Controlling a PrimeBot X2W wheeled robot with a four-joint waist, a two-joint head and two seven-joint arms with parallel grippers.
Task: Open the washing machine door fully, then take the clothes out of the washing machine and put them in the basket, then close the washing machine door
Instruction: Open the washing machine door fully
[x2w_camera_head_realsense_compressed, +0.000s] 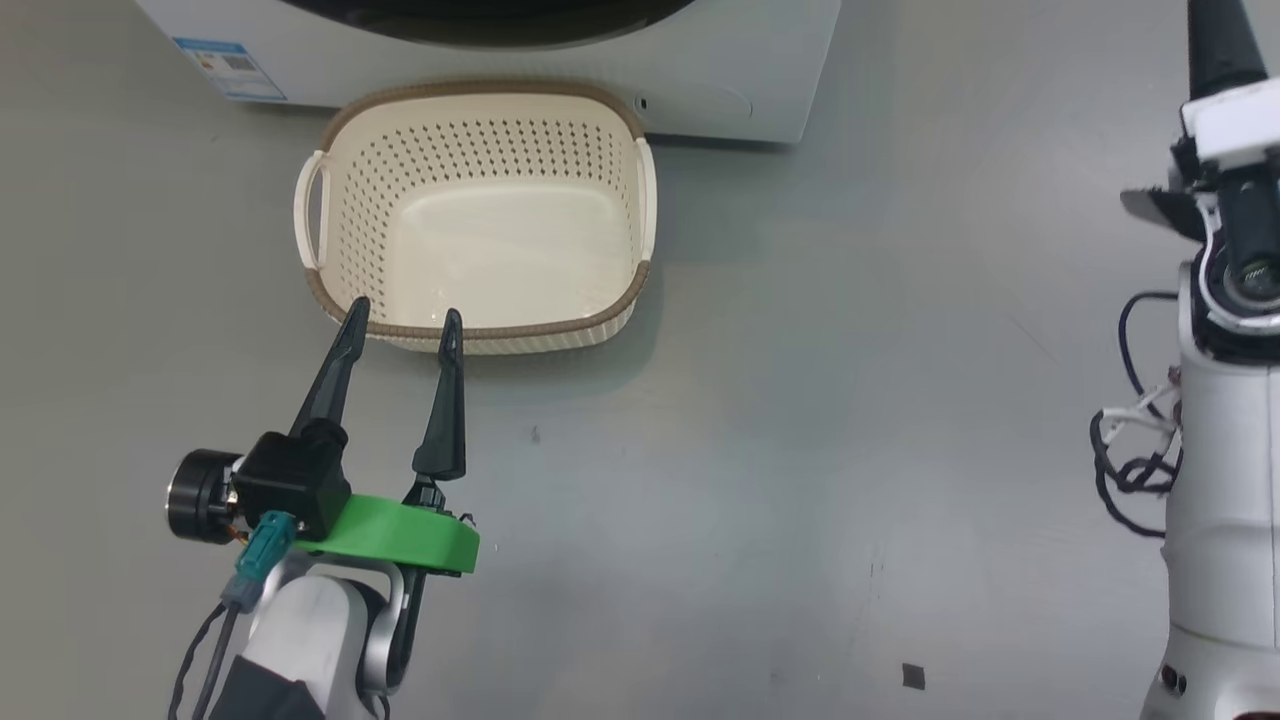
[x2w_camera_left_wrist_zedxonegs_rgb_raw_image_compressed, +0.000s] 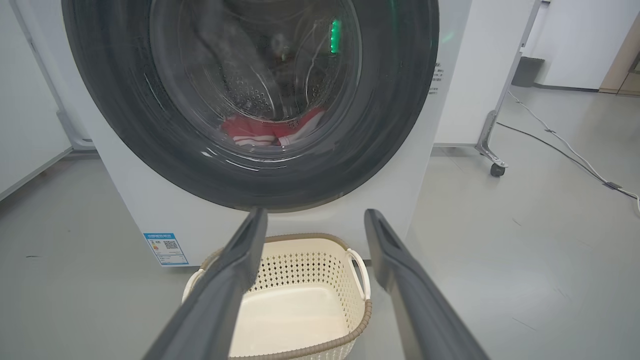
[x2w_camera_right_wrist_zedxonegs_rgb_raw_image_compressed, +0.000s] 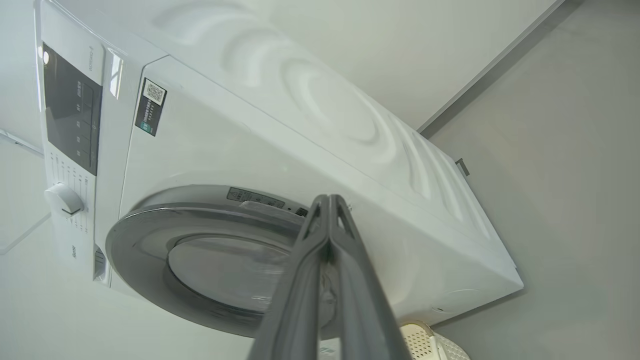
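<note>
Floor: You worked over a plain grey floor (x2w_camera_head_realsense_compressed: 760, 480); a loose cable (x2w_camera_left_wrist_zedxonegs_rgb_raw_image_compressed: 565, 145) trailed across it off to your right of the machine.
Washing machine: The white washing machine (x2w_camera_left_wrist_zedxonegs_rgb_raw_image_compressed: 450, 100) stood straight ahead of you, with a blue label sticker (x2w_camera_head_realsense_compressed: 230, 68) low on its front, toward your left.
Door: The washing machine door (x2w_camera_left_wrist_zedxonegs_rgb_raw_image_compressed: 390, 125) sat shut against the front, with a wide black rim around the glass bowl.
Clothes: The clothes (x2w_camera_left_wrist_zedxonegs_rgb_raw_image_compressed: 260, 131), red with white stripes, lay at the bottom of the drum, seen through the glass.
Basket: The basket (x2w_camera_head_realsense_compressed: 540, 328) stood on the floor just in front of the machine, below the door; its bare cream bottom showed.
Left gripper: Your left gripper (x2w_camera_head_realsense_compressed: 405, 308) hung low, jaws spread wide with nothing between them. In the head view its fingertips overlapped the basket's near rim, and they pointed toward the machine.
Right gripper: Your right gripper (x2w_camera_right_wrist_zedxonegs_rgb_raw_image_compressed: 328, 200) was raised, its two fingers pressed together on nothing. The tips sat at the machine's front, just beside the door's rim. You could not tell whether they touched.
Controls: A dark control panel (x2w_camera_right_wrist_zedxonegs_rgb_raw_image_compressed: 70, 110) and a white dial (x2w_camera_right_wrist_zedxonegs_rgb_raw_image_compressed: 62, 199) showed at the top of the machine's front.
</note>
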